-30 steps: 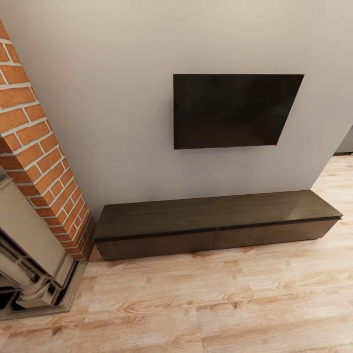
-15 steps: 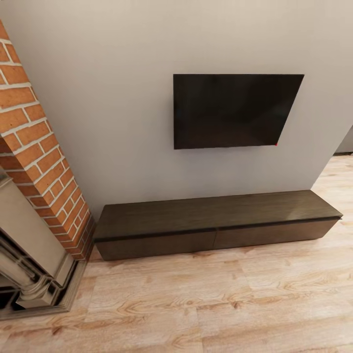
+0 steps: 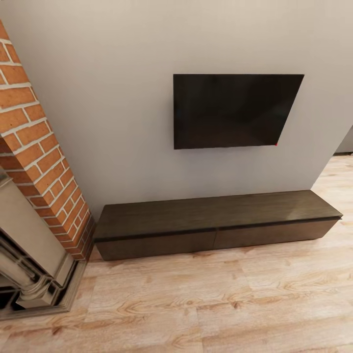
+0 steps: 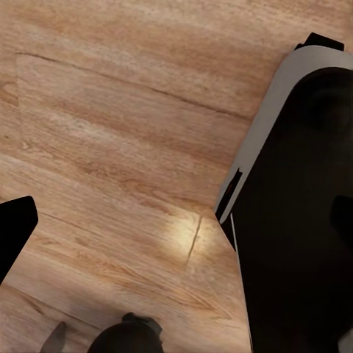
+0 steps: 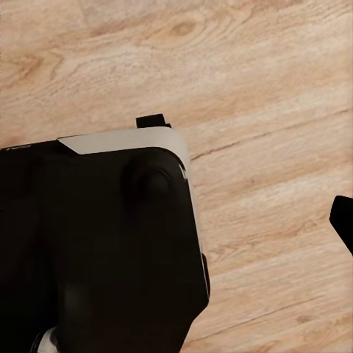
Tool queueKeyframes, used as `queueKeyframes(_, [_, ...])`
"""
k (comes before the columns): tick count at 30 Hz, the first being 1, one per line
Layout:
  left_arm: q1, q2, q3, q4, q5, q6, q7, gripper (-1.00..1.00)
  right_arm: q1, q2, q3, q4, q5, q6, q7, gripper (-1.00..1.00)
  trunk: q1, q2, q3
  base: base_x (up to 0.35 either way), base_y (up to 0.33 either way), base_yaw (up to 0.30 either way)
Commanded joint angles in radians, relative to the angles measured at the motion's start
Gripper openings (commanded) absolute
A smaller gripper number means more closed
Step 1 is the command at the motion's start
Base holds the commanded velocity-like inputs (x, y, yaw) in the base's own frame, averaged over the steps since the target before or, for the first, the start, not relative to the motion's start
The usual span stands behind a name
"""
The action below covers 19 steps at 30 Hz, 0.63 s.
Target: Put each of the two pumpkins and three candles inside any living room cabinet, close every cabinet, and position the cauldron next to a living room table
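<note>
From the head camera I looked down on the cabinet (image 3: 215, 223), a long, low dark-brown unit standing on the pale wood floor (image 3: 206, 304) against the grey wall (image 3: 108, 108). Both its wide drawer fronts sat flush and closed, and its flat top was bare. A black television (image 3: 235, 110) hung on the wall above it, and a brick fireplace (image 3: 37, 162) with a stone surround stood off its left end.

Each wrist camera looked down at the floorboards beside the robot's black and grey base (image 4: 294, 213). I saw two dark tips wide apart at opposite edges of the left wrist view, so that pincer was apart, but just one tip at the picture edge in the right wrist view, so I could not tell whether the right pincer was apart or together, nor place the cabinet relative to them.
</note>
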Motion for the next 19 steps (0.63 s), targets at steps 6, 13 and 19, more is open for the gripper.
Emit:
queueKeyframes(6, [0.000,0.000,-0.008,-0.001,0.008,0.002,0.003,1.00,-0.002,0.004,0.008,0.004,-0.008,-0.006,0.000,1.00,0.001,-0.002,-0.002,0.000,0.000,0.000])
queueKeyframes(13, [0.000,0.000,-0.008,-0.001,0.009,0.002,0.003,1.00,-0.002,0.002,0.008,0.004,-0.008,-0.006,0.000,1.00,0.001,-0.002,-0.002,0.000,0.000,0.000])
queueKeyframes(19, [0.000,0.000,-0.008,-0.001,0.008,0.002,0.003,1.00,-0.002,0.003,0.008,0.004,-0.008,-0.006,0.000,1.00,0.001,-0.002,-0.002,0.000,0.000,0.000])
